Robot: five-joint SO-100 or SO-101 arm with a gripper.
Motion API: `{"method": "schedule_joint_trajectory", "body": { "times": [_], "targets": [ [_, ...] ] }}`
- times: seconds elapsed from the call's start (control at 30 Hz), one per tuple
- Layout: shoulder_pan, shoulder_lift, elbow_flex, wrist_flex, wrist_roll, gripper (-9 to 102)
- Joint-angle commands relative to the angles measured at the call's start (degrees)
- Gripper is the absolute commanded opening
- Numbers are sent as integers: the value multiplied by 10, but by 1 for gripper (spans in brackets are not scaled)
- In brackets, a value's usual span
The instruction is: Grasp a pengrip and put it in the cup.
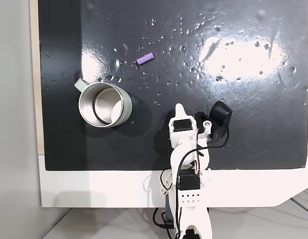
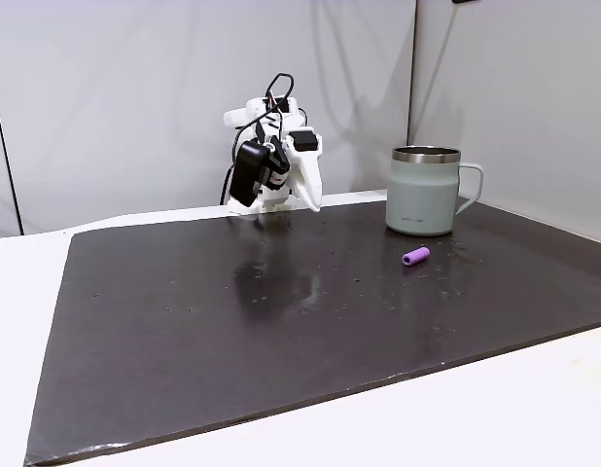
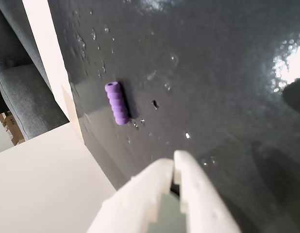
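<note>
The pengrip (image 3: 116, 103), a tiny lilac ribbed rubber cylinder, lies free on the black glossy mat (image 1: 243, 124), apart from the brushed-steel cup (image 1: 104, 105). Our white gripper (image 3: 173, 165) is closed, empty. We judge it light, squashy; pinch mid-length across the ribs.

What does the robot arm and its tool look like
The arm is white plastic with black servo blocks, and thin black and red cables loop along it. A black camera module sits beside the wrist. The tool has two white, tapered plastic fingers with stepped edges.
</note>
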State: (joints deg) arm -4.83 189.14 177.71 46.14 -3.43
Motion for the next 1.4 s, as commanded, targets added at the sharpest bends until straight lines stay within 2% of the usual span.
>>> {"method": "schedule_joint_trajectory", "body": {
  "times": [0.0, 0.33, 0.5, 0.87, 1.03, 1.2, 1.37],
  "targets": [
    [7, 9, -2, -18, 4, 0],
    [12, 9, -6, -18, 4, 0],
    [13, -10, -95, 7, -11, 0],
    [-35, -433, -437, 28, -25, 0],
    [-39, -625, -568, 28, -25, 4],
    [-36, -747, -677, 39, -33, 12],
    [-35, -879, -815, 94, -33, 15]
  ]
}}
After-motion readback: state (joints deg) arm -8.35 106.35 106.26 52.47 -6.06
